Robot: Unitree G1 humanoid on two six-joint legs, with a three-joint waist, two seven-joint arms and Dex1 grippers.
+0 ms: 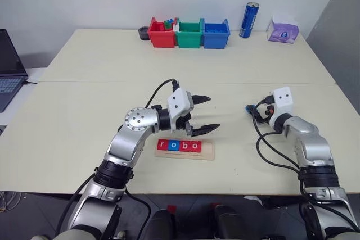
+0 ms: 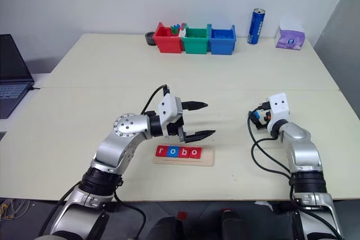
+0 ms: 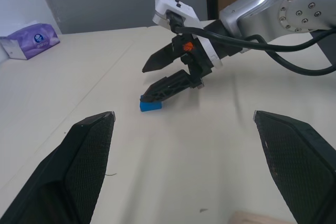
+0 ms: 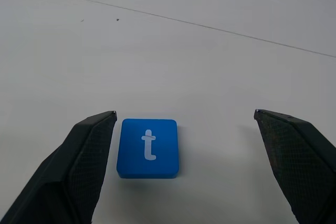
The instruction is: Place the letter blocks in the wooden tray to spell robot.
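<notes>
Pale desk (image 1: 84,99) under your arms: nearest you, the wooden tray (image 1: 185,150) lies with its long axis left to right, four letter blocks (image 1: 179,145) reading r, o, b, o. Your left claw (image 1: 205,114) hangs released just above it. Right, your right claw (image 3: 155,77) stands released around the blue t block (image 4: 147,147), lying flat, letter upright toward you.

The laptop (image 1: 9,71) at the far left is cut off by the frame edge. The small items in the red bin (image 1: 161,33) are too small to be identified. The blue t block (image 3: 150,105) is partly covered by the right gripper (image 3: 157,77) in the left wrist view. The wooden tray (image 3: 260,217) is clipped there to a corner.
</notes>
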